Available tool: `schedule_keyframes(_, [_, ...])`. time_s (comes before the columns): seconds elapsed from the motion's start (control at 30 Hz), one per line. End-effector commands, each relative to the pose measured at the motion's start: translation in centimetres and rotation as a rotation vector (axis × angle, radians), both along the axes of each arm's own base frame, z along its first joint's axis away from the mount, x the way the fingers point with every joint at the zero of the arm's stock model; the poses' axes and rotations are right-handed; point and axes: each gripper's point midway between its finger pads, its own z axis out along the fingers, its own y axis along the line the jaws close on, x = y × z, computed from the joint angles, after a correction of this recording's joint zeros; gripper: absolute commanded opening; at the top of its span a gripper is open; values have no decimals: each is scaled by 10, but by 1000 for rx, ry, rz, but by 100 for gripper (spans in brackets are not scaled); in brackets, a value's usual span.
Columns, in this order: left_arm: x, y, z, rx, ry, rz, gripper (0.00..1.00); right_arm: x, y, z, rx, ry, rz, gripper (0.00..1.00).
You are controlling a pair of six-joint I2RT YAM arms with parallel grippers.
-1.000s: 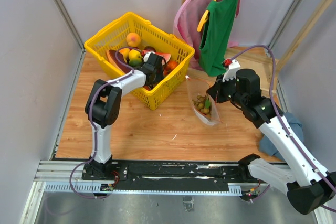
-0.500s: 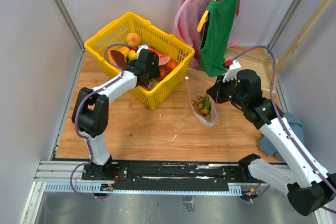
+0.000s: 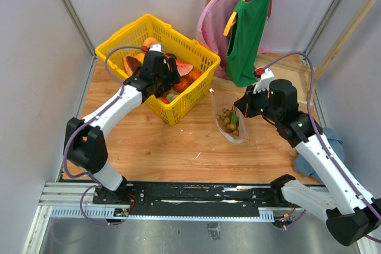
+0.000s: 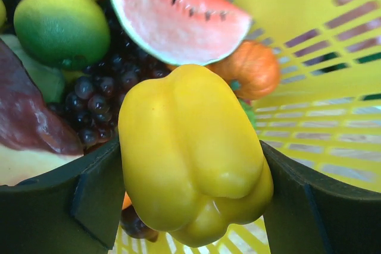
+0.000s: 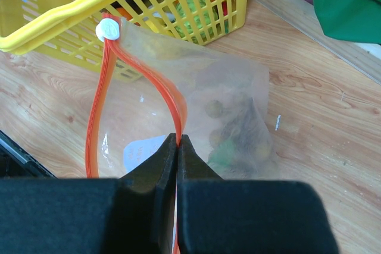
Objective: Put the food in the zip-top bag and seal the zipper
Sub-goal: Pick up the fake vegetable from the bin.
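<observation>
My left gripper [image 4: 193,173] is shut on a yellow pepper [image 4: 190,147] and holds it inside the yellow basket [image 3: 119,43], above the other food: a watermelon slice [image 4: 172,10], a green lime [image 4: 59,28] and dark grapes [image 4: 101,93]. In the top view the left gripper [image 3: 165,83] is over the basket's middle. My right gripper [image 5: 178,141] is shut on the orange-red zipper [image 5: 101,105] and holds the clear zip-top bag [image 3: 231,124] open and upright beside the basket. An olive-brown grape bunch [image 5: 238,138] lies in the bag's bottom.
A green and a pink garment [image 3: 247,28] hang from a wooden rack behind the bag. A blue cloth [image 3: 333,141] lies at the right edge. Grey walls close the wooden table on the left and right.
My left arm has lifted the pepper up from the food in the basket, its elbow swinging left and toward the near edge. The right arm and the bag have stayed still.
</observation>
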Motion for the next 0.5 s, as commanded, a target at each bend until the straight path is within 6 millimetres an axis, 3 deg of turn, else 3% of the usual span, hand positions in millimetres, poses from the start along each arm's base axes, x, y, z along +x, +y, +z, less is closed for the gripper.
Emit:
schedule_keyframes(0.0, [-12,-9,43,-76,-87,-88,54,-2,6,6,31,-19,17,0])
schedule_keyframes(0.27, [-54,-37,105,-142,-209,-272,50,0,4,13,4,-41,-4,1])
schedule_keyframes(0.47, [-102,-73,129,-172,-275,-449,49,1,6,9,-12,-32,-17,1])
